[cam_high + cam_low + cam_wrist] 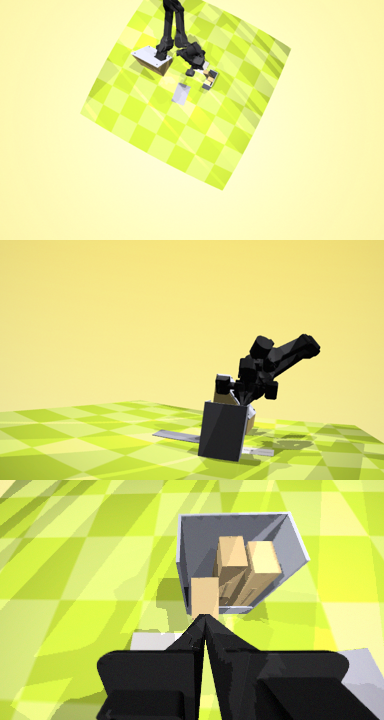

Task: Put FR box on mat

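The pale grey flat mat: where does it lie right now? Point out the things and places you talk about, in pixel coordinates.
In the top view, the pale grey flat mat [180,95] [178,435] [367,672] lies left of and slightly below the open dark grey bin [206,86] [222,432] [240,524], on the green checkered surface.

So, going by the top view, the arm's stand [147,63] [250,425] is near the left edge of the bench [181,144] [84,456] [30,580]. The bin [206,87] [222,432] [232,525] sits right of it, well in from the right corner. The mat [180,94] [176,435] [362,665] lies between them, a bit closer to the bottom edge. A card [206,65] [263,450] [150,641] lies just beside the bin, toward the top edge. Three boxes [210,79] [232,551] are in the bin; can't honestly tell whether the one nearest the card touches the wall.
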### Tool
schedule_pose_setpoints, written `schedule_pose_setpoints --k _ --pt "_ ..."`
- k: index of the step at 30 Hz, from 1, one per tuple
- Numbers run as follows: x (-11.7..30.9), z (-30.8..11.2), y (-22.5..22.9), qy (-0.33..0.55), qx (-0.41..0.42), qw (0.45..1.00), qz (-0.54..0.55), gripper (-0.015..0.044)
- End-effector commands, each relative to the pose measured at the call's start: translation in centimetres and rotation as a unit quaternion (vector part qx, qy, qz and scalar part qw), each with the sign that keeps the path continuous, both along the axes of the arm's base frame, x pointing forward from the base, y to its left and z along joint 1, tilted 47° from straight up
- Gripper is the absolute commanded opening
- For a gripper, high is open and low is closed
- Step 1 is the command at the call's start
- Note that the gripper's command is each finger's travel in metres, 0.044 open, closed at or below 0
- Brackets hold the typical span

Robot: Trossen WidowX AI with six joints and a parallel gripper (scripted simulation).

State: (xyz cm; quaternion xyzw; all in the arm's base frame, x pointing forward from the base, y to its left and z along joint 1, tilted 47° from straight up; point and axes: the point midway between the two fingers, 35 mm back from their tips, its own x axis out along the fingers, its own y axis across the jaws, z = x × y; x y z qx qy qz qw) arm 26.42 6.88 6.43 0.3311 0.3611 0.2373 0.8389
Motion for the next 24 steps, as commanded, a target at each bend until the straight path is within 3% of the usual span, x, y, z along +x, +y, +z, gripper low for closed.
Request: schedule_pose_setpoints --k 1,7,16,24 --pt "0.0 0.0 0.0 0.000 0.000 1.000 0.000 0.0000" --pt "0.0 0.0 0.0 0.000 0.000 1.000 0.000 0.0000" --pt "0.6 0.0 -0.4 0.124 0.083 0.987 -0.054 0.0236" --pt "1.0 0.1 -0.8 0.253 0.167 0.946 -0.116 0.0236"
